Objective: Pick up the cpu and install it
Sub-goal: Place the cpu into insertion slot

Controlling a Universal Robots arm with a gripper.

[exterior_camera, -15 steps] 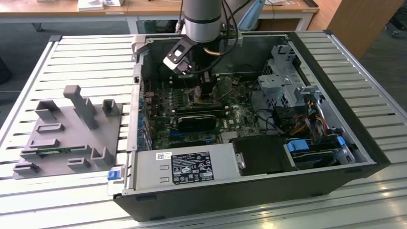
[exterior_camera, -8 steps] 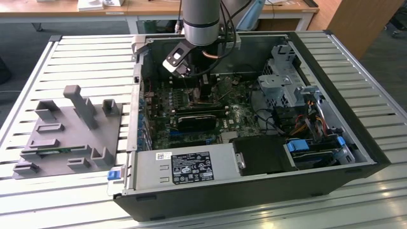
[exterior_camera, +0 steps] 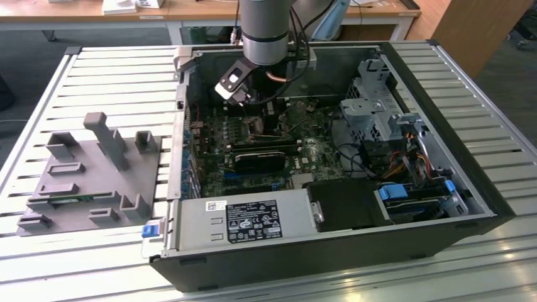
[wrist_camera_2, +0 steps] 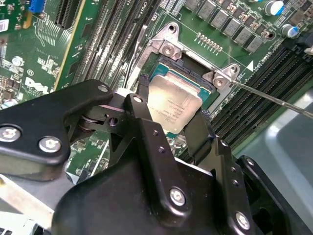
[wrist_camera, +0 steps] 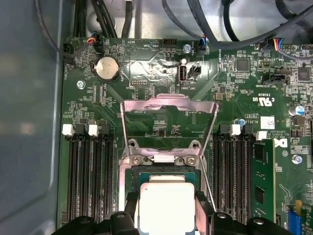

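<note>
The cpu (wrist_camera_2: 173, 100) is a flat square chip with a silver top, and it sits at the open motherboard socket (wrist_camera_2: 168, 46). It looks level over the socket's well; I cannot tell whether it is fully seated. My gripper (wrist_camera_2: 171, 107) is shut on the cpu, with one black finger (wrist_camera_2: 141, 95) against each of two opposite edges. In the first wrist view the cpu (wrist_camera: 166, 205) lies between the fingertips of the gripper (wrist_camera: 167, 201), just before the raised load plate (wrist_camera: 168, 105). In the exterior view the gripper (exterior_camera: 251, 104) reaches down inside the computer case (exterior_camera: 470, 189).
The socket's thin lever (wrist_camera_2: 274, 98) sticks out sideways. Memory slots flank the socket, and one holds a green memory stick (wrist_camera: 264, 181). Cables and a drive cage (exterior_camera: 378, 107) crowd the case toward the exterior view's right. A grey fixture (exterior_camera: 92, 176) stands on the slatted table at its left.
</note>
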